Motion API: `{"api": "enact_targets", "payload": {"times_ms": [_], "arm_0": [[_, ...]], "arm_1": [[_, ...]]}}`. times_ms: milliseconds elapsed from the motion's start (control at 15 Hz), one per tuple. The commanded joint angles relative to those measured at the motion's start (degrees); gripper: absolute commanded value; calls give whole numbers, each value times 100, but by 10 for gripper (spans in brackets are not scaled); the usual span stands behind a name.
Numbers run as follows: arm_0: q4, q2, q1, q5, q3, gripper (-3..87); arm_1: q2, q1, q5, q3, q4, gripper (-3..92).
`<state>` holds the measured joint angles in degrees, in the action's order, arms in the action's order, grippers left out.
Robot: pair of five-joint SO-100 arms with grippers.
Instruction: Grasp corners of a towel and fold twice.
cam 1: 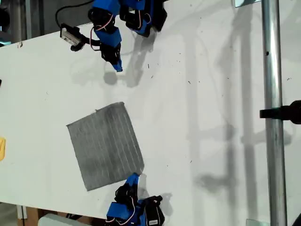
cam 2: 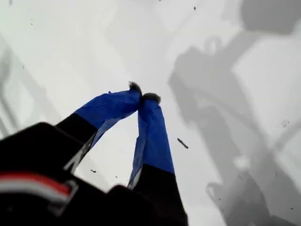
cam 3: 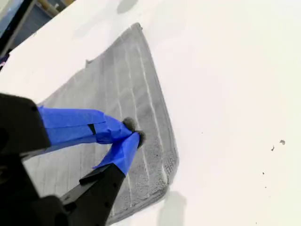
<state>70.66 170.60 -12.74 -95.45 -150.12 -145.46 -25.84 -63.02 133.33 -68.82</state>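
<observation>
Towel (cam 1: 106, 146) lies flat and unfolded on the white counter (cam 1: 211, 117), at about 8 o'clock from the centre of the exterior view, rotated slightly so its stripes run roughly 12 to 6.

First gripper (cam 1: 117, 67) sits at 12 o'clock from the towel in the exterior view, well apart from it, over bare counter. In the first wrist view its blue fingertips (cam 2: 151, 100) meet, clenched on nothing.

Second gripper (cam 1: 134, 178) is at the towel's 5 o'clock corner (cam 1: 139, 168) in the exterior view. The second wrist view shows its tips together above the cloth (cam 3: 141, 141), near that corner; clenched, no cloth visibly between them.

Metal pole (cam 1: 274, 113) stands at the exterior view's 3 o'clock side.
</observation>
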Motion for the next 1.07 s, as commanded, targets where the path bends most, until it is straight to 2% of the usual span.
{"api": "enact_targets", "payload": {"times_ms": [0,533,600,667,733,867,1000], "arm_0": [[229,-1608,193,-70,1819,-28],[1204,-4456,721,-9,5203,-28],[1301,-4676,782,9,5467,-27],[1318,-4737,791,9,5528,-27],[1327,-4755,791,9,5511,-27],[1345,-4764,791,-18,5484,-27],[1301,-4790,791,0,5432,-27]], "arm_1": [[1564,-105,598,-1714,185,-3],[5502,-18,1898,-6117,-545,-3],[5783,-44,2065,-6486,-624,17],[6126,-79,2259,-6970,-949,154],[6390,-141,2382,-7295,-1187,229],[6741,-290,2698,-7339,-1213,307],[7269,-396,2795,-7304,-1134,295]]}}
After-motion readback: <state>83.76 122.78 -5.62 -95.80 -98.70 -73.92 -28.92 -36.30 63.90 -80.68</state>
